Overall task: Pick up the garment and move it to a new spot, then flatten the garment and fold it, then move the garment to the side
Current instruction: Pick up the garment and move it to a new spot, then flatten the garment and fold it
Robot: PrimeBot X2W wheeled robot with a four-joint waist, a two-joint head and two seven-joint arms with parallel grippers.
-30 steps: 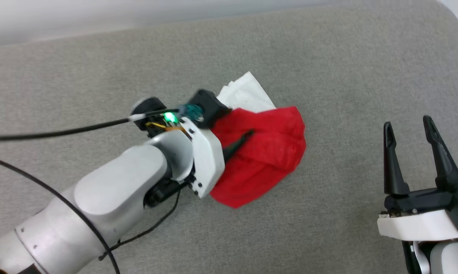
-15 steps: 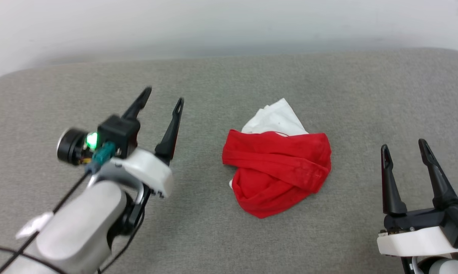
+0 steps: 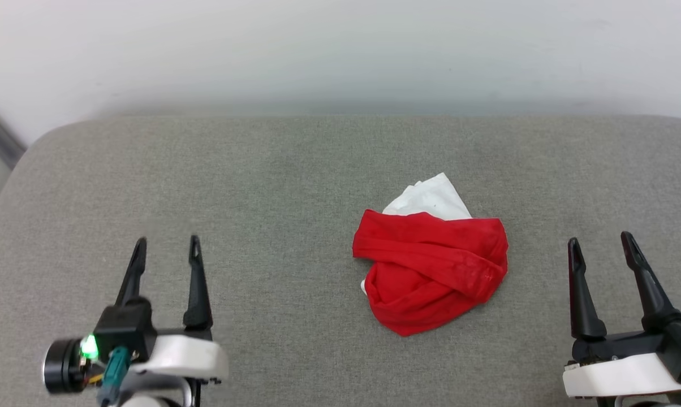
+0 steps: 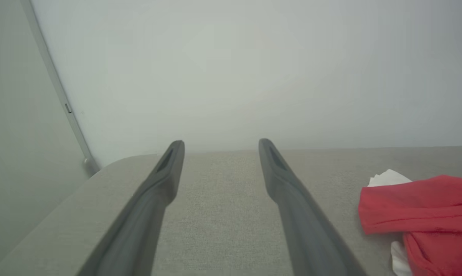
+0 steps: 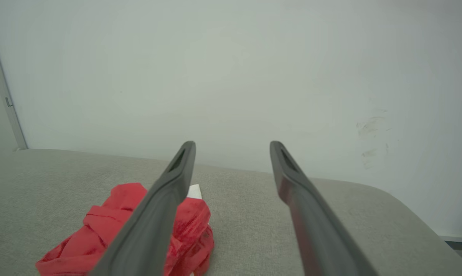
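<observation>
Lying bunched, the garment (image 3: 431, 271) is red with white; left tool (image 3: 168, 240), right tool (image 3: 599, 238) spread.

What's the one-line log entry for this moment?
shirt: crumpled on grey surface, unheld | left gripper: open, empty | right gripper: open, empty | flattening: not yet done

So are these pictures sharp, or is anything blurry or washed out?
Head view: soft even light, the garment crisp with barely a shadow, the wall behind hazy. Left wrist view: the left gripper looks soft-edged up close. Right wrist view: the right gripper likewise soft, no glare.
</observation>
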